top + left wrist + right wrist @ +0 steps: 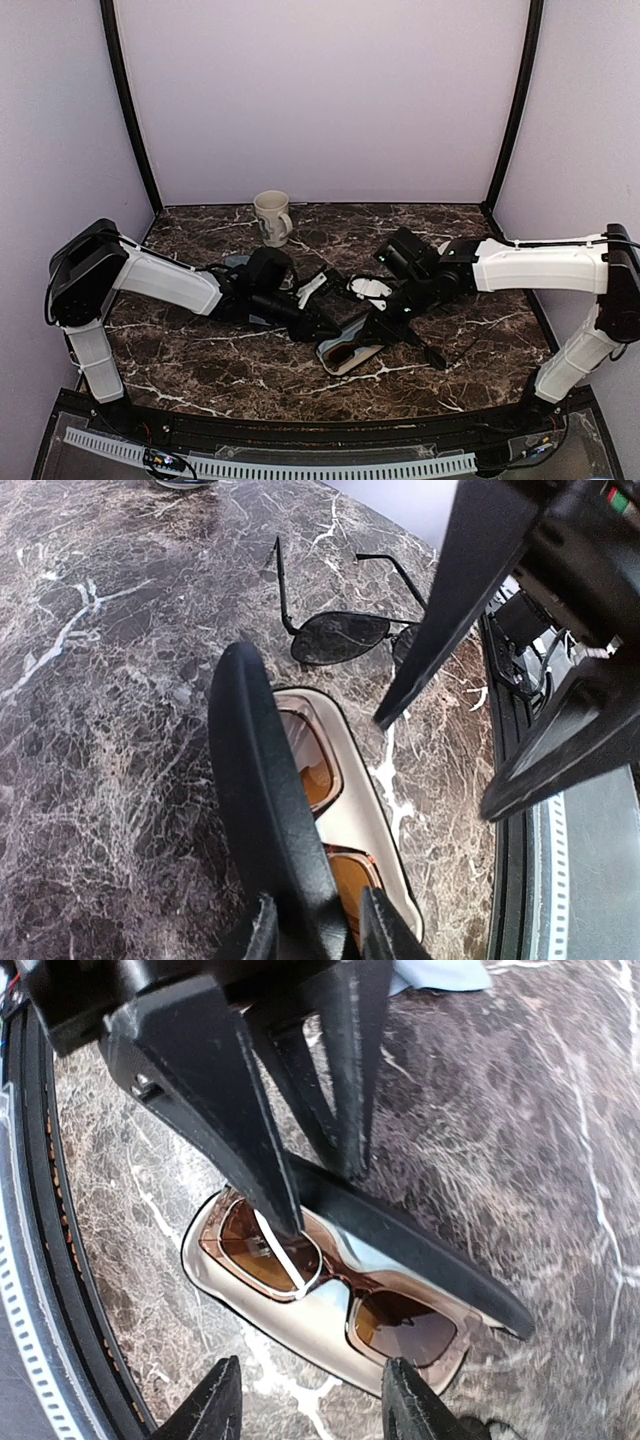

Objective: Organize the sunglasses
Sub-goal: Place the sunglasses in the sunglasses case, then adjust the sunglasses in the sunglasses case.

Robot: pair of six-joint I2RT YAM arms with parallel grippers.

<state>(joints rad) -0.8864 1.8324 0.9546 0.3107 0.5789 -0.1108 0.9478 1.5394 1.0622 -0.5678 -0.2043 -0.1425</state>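
A black oblong case [345, 355] lies open at the table's middle, cream inside. A pair of sunglasses [340, 1280] with a brownish translucent frame and amber lenses rests in it. My left gripper [320, 920] is part open around the case's raised black lid [265, 800], one finger on each side of it. My right gripper [315, 1405] hangs open just above the case's near rim, with nothing between its fingers [215, 1405]. A second pair of sunglasses [340, 635], thin black frame and dark lenses, lies on the marble beyond the case with its arms spread.
A cream mug [272, 217] stands at the back of the marble table [200, 360]. A grey-blue cloth [440, 972] lies under the left arm's side. Both arms [170, 280] meet over the middle. The table's black front rail [300, 430] runs close to the case.
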